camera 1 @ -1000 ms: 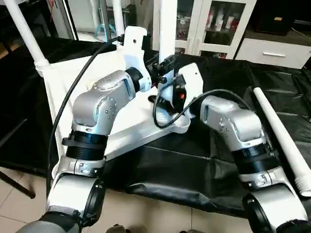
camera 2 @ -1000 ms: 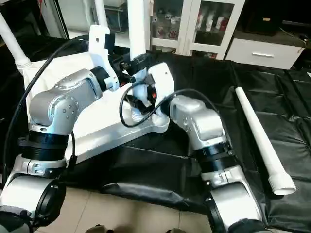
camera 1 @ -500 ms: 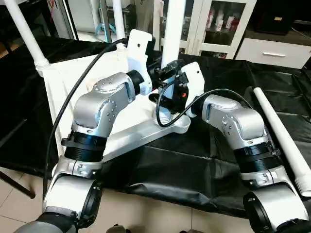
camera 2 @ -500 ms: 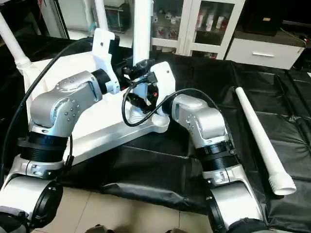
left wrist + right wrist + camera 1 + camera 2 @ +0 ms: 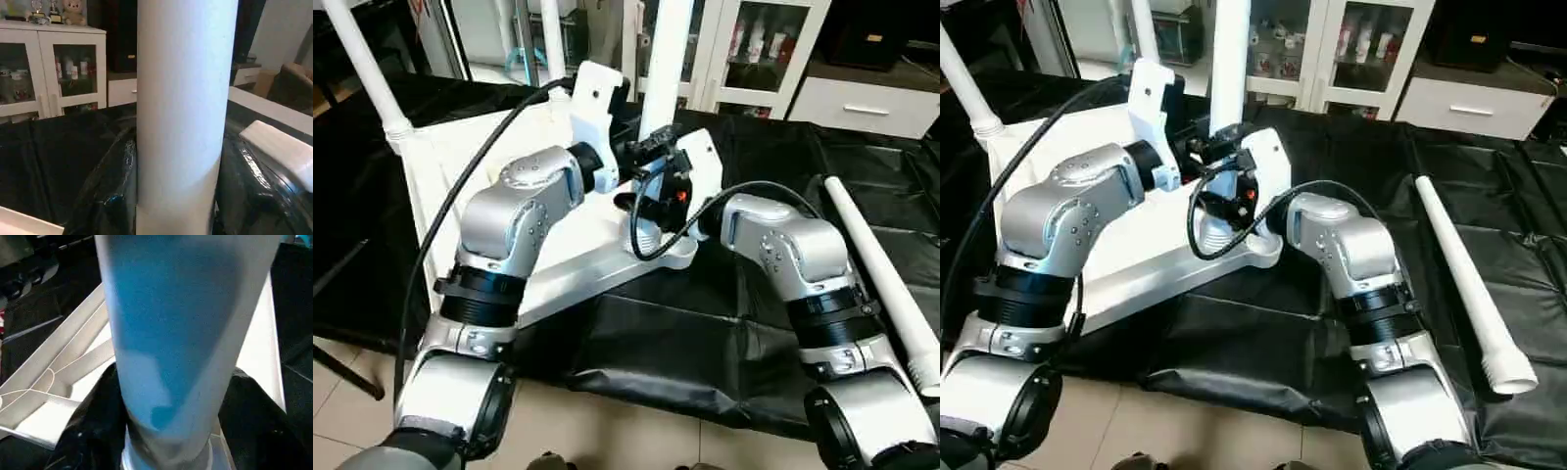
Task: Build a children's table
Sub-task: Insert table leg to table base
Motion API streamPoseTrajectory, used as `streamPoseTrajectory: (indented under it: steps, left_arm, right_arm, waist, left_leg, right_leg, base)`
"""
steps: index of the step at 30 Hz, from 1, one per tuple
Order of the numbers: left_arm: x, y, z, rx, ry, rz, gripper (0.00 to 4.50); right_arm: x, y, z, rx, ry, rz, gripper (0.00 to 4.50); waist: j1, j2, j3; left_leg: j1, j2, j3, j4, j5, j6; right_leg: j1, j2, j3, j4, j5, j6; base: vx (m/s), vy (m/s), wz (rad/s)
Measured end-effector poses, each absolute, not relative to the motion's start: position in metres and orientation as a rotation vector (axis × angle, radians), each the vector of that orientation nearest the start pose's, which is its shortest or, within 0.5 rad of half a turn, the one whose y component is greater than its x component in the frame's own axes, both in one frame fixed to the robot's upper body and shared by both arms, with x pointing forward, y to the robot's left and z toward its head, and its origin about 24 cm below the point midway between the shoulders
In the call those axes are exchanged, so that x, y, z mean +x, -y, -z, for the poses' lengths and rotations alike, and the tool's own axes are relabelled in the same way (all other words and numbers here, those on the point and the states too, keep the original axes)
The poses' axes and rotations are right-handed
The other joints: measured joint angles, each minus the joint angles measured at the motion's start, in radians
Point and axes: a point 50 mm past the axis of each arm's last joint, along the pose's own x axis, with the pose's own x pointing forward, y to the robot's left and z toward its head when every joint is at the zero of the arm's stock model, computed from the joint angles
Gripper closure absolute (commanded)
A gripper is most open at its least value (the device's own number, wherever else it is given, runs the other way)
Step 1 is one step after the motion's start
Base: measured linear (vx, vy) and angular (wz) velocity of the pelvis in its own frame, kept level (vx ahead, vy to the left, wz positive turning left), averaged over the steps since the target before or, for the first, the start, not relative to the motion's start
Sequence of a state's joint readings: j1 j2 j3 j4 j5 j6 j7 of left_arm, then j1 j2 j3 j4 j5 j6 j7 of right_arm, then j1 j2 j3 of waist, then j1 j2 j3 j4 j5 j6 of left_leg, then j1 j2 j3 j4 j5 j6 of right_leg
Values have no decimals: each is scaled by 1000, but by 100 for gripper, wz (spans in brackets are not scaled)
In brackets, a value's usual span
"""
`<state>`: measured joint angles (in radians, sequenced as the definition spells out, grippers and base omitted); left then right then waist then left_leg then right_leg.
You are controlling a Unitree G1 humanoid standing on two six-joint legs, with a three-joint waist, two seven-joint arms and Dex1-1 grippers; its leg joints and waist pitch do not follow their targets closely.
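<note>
White plastic top (image 5: 499,220) lies upside down on the black-covered bench (image 5: 773,323), ribbed underside up, near corner socket (image 5: 658,247) toward the robot. One leg (image 5: 666,59) stands in that socket, long axis near vertical, upper end out of frame. Left hand (image 5: 641,157) and right hand (image 5: 668,191) both sit at its lower part — left hand's fingers (image 5: 110,205) flank the tube either side, pinching it; right hand's fingers (image 5: 83,440) bracket the tube just above the socket, contact cannot be told. A second leg (image 5: 372,73) stands at the far left corner. Spare leg (image 5: 1469,284) lies flat on the bench to the right, wide end nearest. Right wrist view adds the X-ribs (image 5: 58,377) — head views hide them behind the arms.
</note>
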<state>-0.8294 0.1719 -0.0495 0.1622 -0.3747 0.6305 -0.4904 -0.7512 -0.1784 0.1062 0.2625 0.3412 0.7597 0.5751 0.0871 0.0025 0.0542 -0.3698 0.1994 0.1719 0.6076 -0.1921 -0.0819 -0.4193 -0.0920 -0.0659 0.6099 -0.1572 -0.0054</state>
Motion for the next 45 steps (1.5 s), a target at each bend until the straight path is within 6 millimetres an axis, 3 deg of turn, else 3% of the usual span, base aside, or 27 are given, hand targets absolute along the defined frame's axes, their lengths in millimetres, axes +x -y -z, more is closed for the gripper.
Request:
streamPoseTrajectory:
  steps: [4, 5, 8, 19, 24, 27, 30, 33, 35, 38, 41, 42, 45]
  left_arm:
    - [351, -76, -201, -59, -4, 831, 266]
    - [351, -76, -201, -57, -3, 831, 231]
    - [351, -76, -201, -53, -7, 830, 196]
    - [349, -80, -204, -162, -31, 849, 104]
    - [348, -86, -221, -317, 97, 833, 64]
    - [348, -107, -235, -392, 194, 788, 64]
    - [348, -135, -242, -336, 238, 685, 64]
    - [345, -158, -215, -81, 143, 592, 64]
    - [336, -153, -161, 116, -73, 672, 64]
    - [317, -125, -98, 71, -347, 813, 29]
    - [312, -108, -95, 31, -393, 906, 24]
    - [313, -106, -97, 31, -387, 912, 4]
    - [318, -98, -96, 75, -380, 909, 0]
  right_arm:
    - [346, 77, -139, 80, -330, -875, 256]
    - [346, 77, -139, 80, -330, -875, 258]
    - [346, 77, -139, 80, -331, -876, 261]
    - [351, 88, -139, 95, -320, -816, 264]
    - [358, 117, -137, 116, -308, -711, 264]
    - [357, 143, -135, 175, -298, -660, 264]
    - [351, 170, -132, 184, -295, -629, 264]
    - [344, 186, -134, 183, -263, -612, 264]
    - [339, 190, -140, 156, -206, -621, 264]
    - [335, 187, -147, 120, -171, -657, 264]
    - [327, 180, -147, 80, -170, -705, 264]
    - [326, 180, -146, 74, -178, -708, 264]
    - [320, 185, -141, 48, -205, -694, 264]
  waist:
    - [0, 0, 0]
    - [0, 0, 0]
    - [0, 0, 0]
    - [1, 0, 0]
    - [2, -1, 1]
    - [1, -1, 1]
    - [-2, -1, 1]
    - [-7, -1, 0]
    - [-2, 1, -1]
    - [7, -2, 1]
    - [8, -1, 1]
    - [6, -1, 1]
    - [1, 3, 0]
  left_leg:
    - [0, 0, 0, 0, 0, 0]
    - [0, 0, 0, 0, 0, 0]
    - [0, 0, 0, 0, 0, 0]
    - [0, 0, 0, 0, 0, 0]
    - [0, 0, 1, 0, 0, 0]
    - [0, 0, 1, 0, 0, 0]
    - [1, 0, 1, -1, 0, 0]
    - [3, 0, 1, -3, 0, 0]
    - [3, 0, 1, -3, 0, 0]
    - [-2, 1, 3, 0, 0, 0]
    - [-1, 3, 4, 1, 0, 0]
    - [-1, 3, 4, 1, 0, 0]
    - [2, 3, 3, 1, 0, 0]
  right_leg:
    - [0, 0, 0, 0, 0, 0]
    - [0, 0, 0, 0, 0, 0]
    - [0, 0, 0, 0, 0, 0]
    - [0, 0, 0, 0, 0, 0]
    - [0, 0, 0, 0, 0, 0]
    - [0, 0, 0, 0, 0, 0]
    - [0, 0, 0, 0, 0, 0]
    - [1, 0, 1, 0, -1, 2]
    - [1, 0, 1, 0, -3, 4]
    - [-1, 0, 1, 1, -2, 3]
    - [1, 0, 1, 1, -2, 3]
    - [1, 0, 1, 1, -2, 3]
    - [4, 0, 2, 0, -2, 3]
  base:
    - [0, 0, 0]
    - [0, 0, 0]
    - [0, 0, 0]
    - [0, 0, 0]
    - [0, 0, 0]
    - [0, 0, 0]
    - [0, 0, 0]
    - [0, 0, 0]
    - [0, 0, 0]
    - [0, 0, 0]
    - [0, 0, 0]
    - [0, 0, 0]
    - [0, 0, 0]
